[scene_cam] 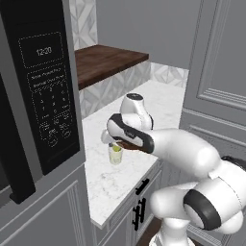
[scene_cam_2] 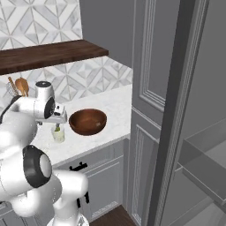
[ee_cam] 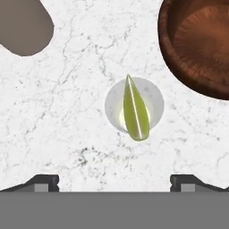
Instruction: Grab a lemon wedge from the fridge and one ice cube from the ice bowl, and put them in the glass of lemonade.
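Observation:
The glass of lemonade [ee_cam: 134, 105] stands on the white marble counter, seen from straight above in the hand view. A yellow-green lemon wedge [ee_cam: 135, 112] lies inside it, free of the fingers. My gripper [ee_cam: 115, 181] hangs open just above the glass [scene_cam: 116, 154], its two tips wide apart and holding nothing. Just right of the glass [scene_cam_2: 58, 133] sits the dark brown ice bowl [scene_cam_2: 88, 121], also at the hand view's top right [ee_cam: 201, 44]. I cannot make out an ice cube in it. The fridge [scene_cam_2: 203, 163] stands open at the right, shelves showing.
A black microwave [scene_cam: 43, 96] fills the left wall. A dark wooden shelf [scene_cam_2: 48, 53] runs above the counter. The beige utensil cup [ee_cam: 22, 27] with wooden spoons [scene_cam_2: 20, 86] stands behind the arm. Tall grey panelled cabinets [scene_cam_2: 148, 88] border the counter's right end.

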Tool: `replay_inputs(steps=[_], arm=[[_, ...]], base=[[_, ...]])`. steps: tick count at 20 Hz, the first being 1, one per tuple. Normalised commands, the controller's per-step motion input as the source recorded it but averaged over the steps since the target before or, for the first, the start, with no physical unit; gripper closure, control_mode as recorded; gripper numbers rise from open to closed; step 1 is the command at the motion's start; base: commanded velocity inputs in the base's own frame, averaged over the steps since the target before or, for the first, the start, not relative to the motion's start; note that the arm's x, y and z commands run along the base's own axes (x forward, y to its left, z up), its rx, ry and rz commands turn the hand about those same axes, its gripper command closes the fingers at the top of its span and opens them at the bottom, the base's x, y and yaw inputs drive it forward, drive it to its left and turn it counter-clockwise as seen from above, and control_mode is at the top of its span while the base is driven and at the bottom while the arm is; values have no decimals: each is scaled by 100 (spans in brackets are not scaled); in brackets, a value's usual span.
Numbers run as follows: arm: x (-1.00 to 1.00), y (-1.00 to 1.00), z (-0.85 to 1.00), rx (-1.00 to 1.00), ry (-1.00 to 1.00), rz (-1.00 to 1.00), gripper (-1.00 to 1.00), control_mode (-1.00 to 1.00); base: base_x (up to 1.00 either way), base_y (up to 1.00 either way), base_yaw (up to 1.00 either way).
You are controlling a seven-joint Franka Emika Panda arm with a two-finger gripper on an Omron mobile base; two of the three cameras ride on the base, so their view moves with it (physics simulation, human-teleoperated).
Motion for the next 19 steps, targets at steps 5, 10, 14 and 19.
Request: replay_inputs(steps=[5, 10, 14, 19], arm=[[-82, -37, 60, 0, 1, -5, -100, -100], [-69, -83, 88, -1, 5, -12, -100, -100], [-90, -100, 41, 0, 0, -12, -100, -100], [-85, -66, 30, 0, 0, -13, -100, -100]], base=[[0, 0, 0], [0, 0, 0], [0, 0, 0], [0, 0, 0]])
